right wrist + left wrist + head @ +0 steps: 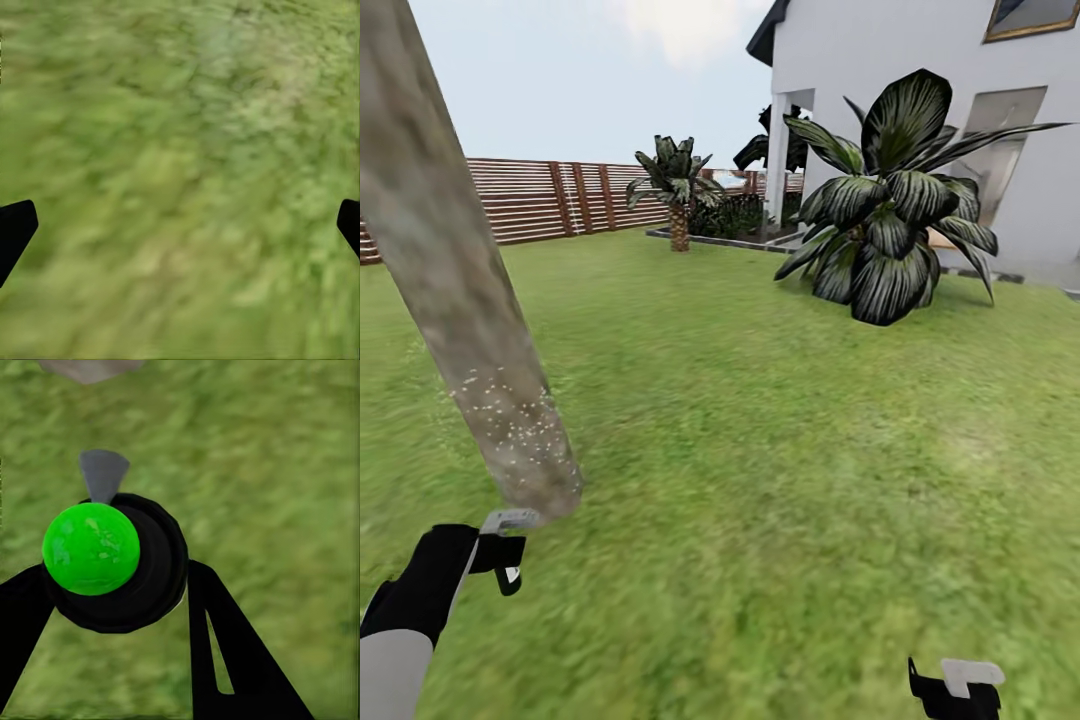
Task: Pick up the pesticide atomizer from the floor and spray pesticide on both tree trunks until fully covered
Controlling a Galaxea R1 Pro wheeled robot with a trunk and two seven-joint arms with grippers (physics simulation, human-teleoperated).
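One tree trunk (450, 270), thick and mottled grey-beige, slants across the left of the head view down to the grass. Whitish specks (500, 410) dot its lower part. My left gripper (495, 553) is shut on the pesticide atomizer (508, 521), just in front of the trunk's base, green top uppermost. In the left wrist view the atomizer (112, 559) shows a round dark body with a bright green spot. Its grey nozzle (103, 472) points toward the trunk's foot (90, 367). My right gripper (955, 690) hangs low over the lawn, open and empty, fingertips (15, 229) wide apart.
Green lawn (760, 450) spreads ahead and to the right. A large dark-leaved plant (890, 220) stands before the white house (920, 80). A short scaly palm (678, 190) grows by the brown slat fence (560, 200) at the back.
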